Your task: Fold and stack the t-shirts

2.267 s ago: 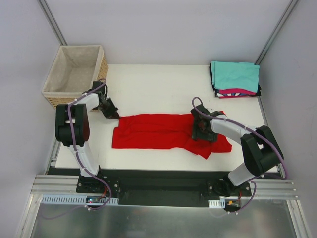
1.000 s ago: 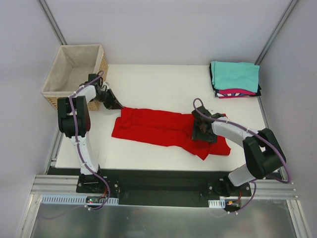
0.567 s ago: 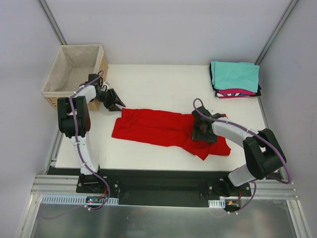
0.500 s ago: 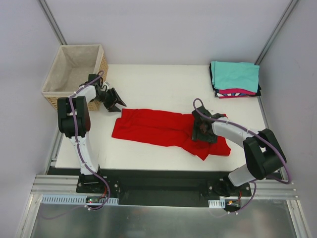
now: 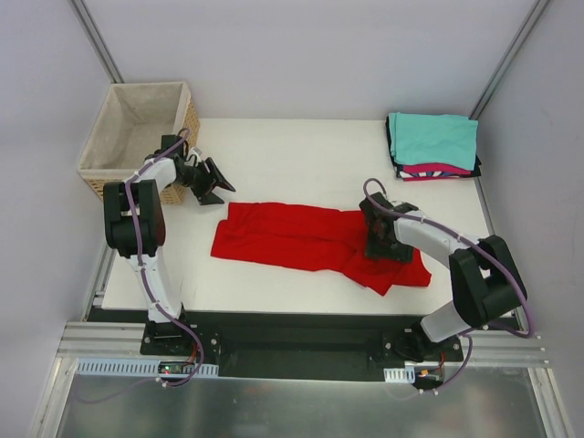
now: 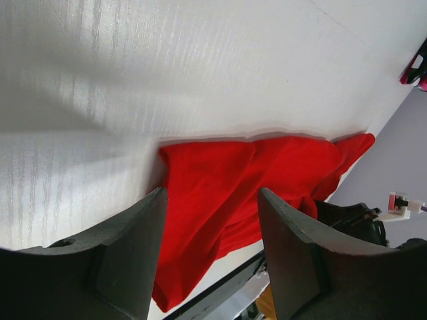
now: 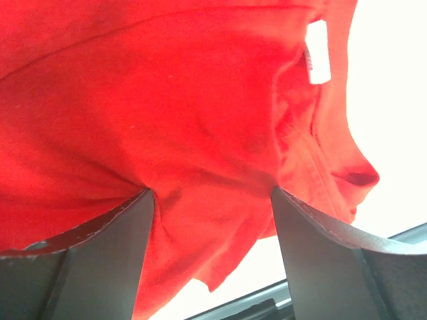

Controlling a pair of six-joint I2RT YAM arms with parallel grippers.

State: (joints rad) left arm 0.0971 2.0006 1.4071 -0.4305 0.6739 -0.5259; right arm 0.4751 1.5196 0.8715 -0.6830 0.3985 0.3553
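T-shirts are in two places: one loose, the others already stacked. At the far left corner sits the wicker basket [image 5: 187,119], and just beside it my left end effector [image 5: 217,179] hovers over bare desk [image 5: 292,155]. Its fingers [image 6: 127,260] are partly spread with nothing between them, and they are near the cloth without touching it.

The red t-shirt [image 5: 310,239] lies across the middle of the desk as a long, rumpled band. Its left corner shows clearly in the left wrist view [image 6: 200,160].

My right end effector [image 5: 381,242] is down on the shirt's right end, jaws wide, fingers [image 7: 73,267] pressing into the fabric so it puckers at each tip. I judge this to be pinning the cloth, not pinching it. What looks like the collar seam [image 7: 293,100] runs close by.

At the far right corner the stack waits, with a teal shirt [image 5: 433,139] on top and a magenta shirt [image 5: 429,170] peeking out below.

I expect the red shirt to handle as light, limp cloth: it will sag from any single hold, drag and wrinkle on the desk, and slide layer over layer. I would take it at the corners of the left edge, pinching through every layer at the hem, and hold the right end down while I fold it across.
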